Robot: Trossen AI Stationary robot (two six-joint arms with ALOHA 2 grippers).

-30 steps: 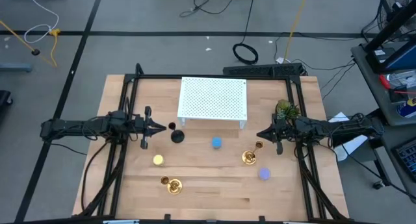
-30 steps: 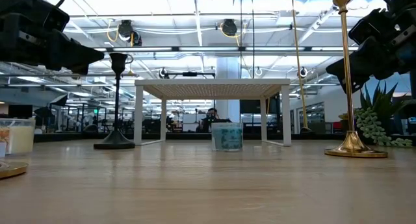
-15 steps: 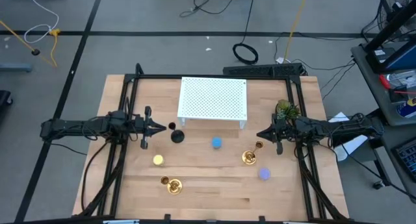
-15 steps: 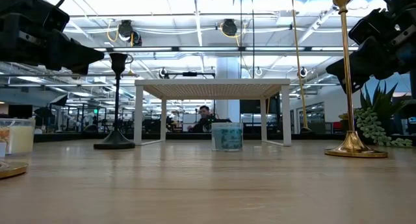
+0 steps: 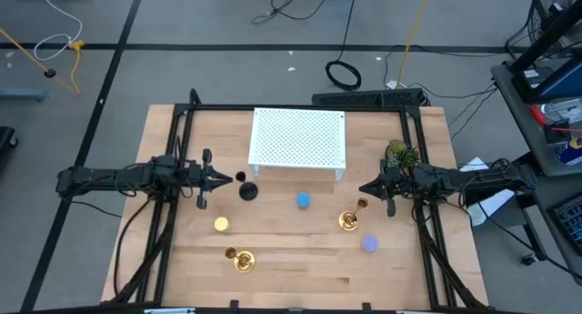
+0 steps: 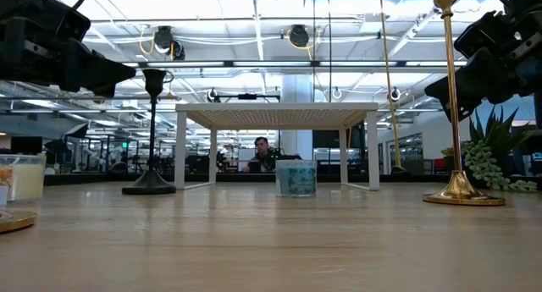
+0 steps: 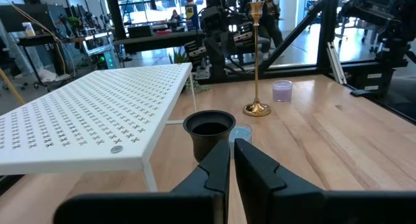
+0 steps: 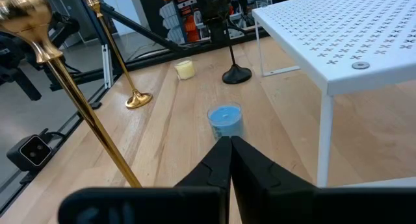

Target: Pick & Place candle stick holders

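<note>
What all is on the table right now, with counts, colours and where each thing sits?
Stand: one, white, perforated, far middle of the table.
Brass holders: two; one near the right hand, one at the near edge, left of middle.
Black holder: one, by the stand's left near corner, in front of the left hand.
Blue piece: one, just in front of the stand.
Yellow piece: one, left of middle.
Lavender piece: one, near right.
Plant: one, green, right of the stand.
Left hand: shut, left side, holding nothing.
Right hand: shut, right side, holding nothing.
</note>
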